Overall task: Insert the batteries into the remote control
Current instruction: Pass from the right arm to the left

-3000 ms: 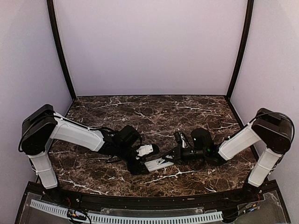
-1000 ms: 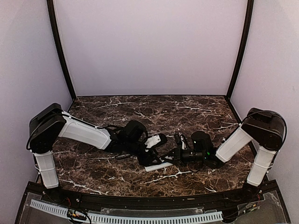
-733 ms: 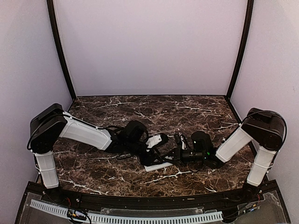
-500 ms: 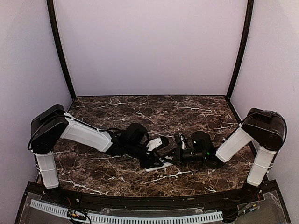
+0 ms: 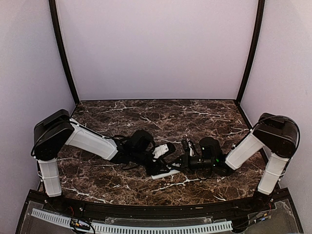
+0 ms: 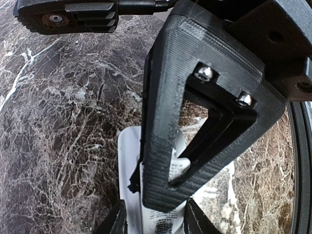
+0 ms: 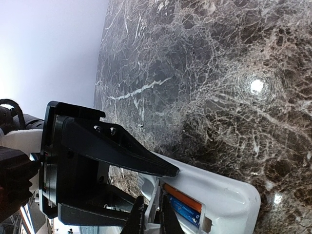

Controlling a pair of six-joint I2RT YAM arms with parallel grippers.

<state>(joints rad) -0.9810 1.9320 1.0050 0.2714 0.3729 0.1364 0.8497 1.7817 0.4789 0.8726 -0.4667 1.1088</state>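
Note:
The white remote control [image 5: 166, 172] lies near the table's front middle. In the right wrist view [image 7: 219, 187] its battery bay is open, with the orange-red battery [image 7: 181, 193] and the blue battery [image 7: 184, 209] side by side inside. My left gripper [image 5: 157, 167] points down over the remote's left part, its fingers [image 6: 115, 222] flanking the white body [image 6: 127, 161]. My right gripper [image 5: 181, 163] is at the remote's right end, jaws almost together [image 7: 151, 217] on a thin white edge beside the bay. I cannot tell whether that edge is the remote's wall or a cover.
Dark marble table [image 5: 122, 117] with pale walls on three sides and black corner posts [image 5: 63, 53]. The two grippers sit close together; the right one's black finger [image 6: 165, 122] fills the left wrist view, and the left one's finger [image 7: 122, 151] crosses the right wrist view.
My left arm has reached right, bringing its gripper from beside the remote's left end onto the remote. My right gripper has stayed at the remote's right end.

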